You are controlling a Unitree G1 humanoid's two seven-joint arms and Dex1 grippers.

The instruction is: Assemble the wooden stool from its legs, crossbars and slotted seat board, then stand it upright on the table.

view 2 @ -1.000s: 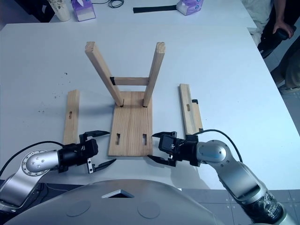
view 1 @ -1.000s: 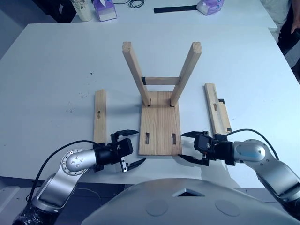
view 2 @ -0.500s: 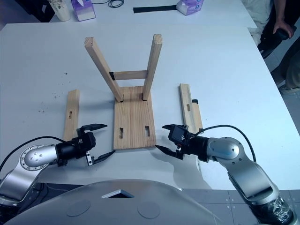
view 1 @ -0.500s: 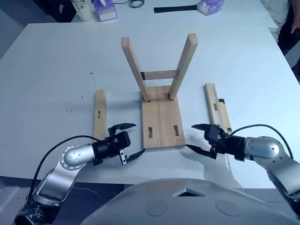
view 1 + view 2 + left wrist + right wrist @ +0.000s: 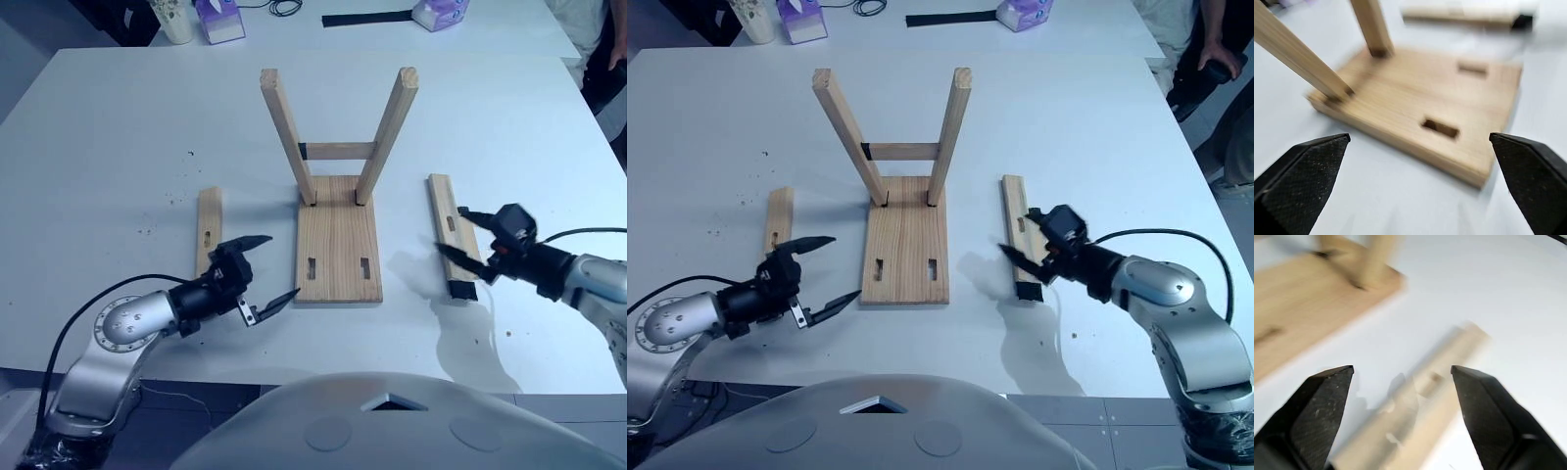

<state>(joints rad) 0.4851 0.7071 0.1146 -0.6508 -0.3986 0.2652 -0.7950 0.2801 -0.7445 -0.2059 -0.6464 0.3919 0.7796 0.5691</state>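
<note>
Slots in the seat board (image 5: 338,250) serve as the sockets here: the two farther from the grippers each hold a leg, the left leg (image 5: 290,137) and the right leg (image 5: 385,137) rising and splaying outward, joined by a crossbar (image 5: 338,151); the two slots nearer the grippers, one (image 5: 310,267) and the other (image 5: 363,266), have nothing in them. The board lies flat on the white table (image 5: 118,127), between the two grippers. The left gripper (image 5: 283,264) sits low over the table, jaws spread wide, tips pointing at the board's near left corner without touching it; its wrist view has the board framed between the two dark fingers (image 5: 1303,181). A loose leg (image 5: 208,235) lies flat just on this gripper's outer side. The left arm is bent at the elbow, forearm running along the near table edge toward the board. The right gripper (image 5: 451,230) is only partly open, holding nothing, and hovers over the near half of another loose leg (image 5: 447,211) to the board's right; its fingers (image 5: 1317,416) straddle that piece. The right forearm comes in from the right. Far beyond both grippers stands a cup (image 5: 174,20), contents not discernible
</note>
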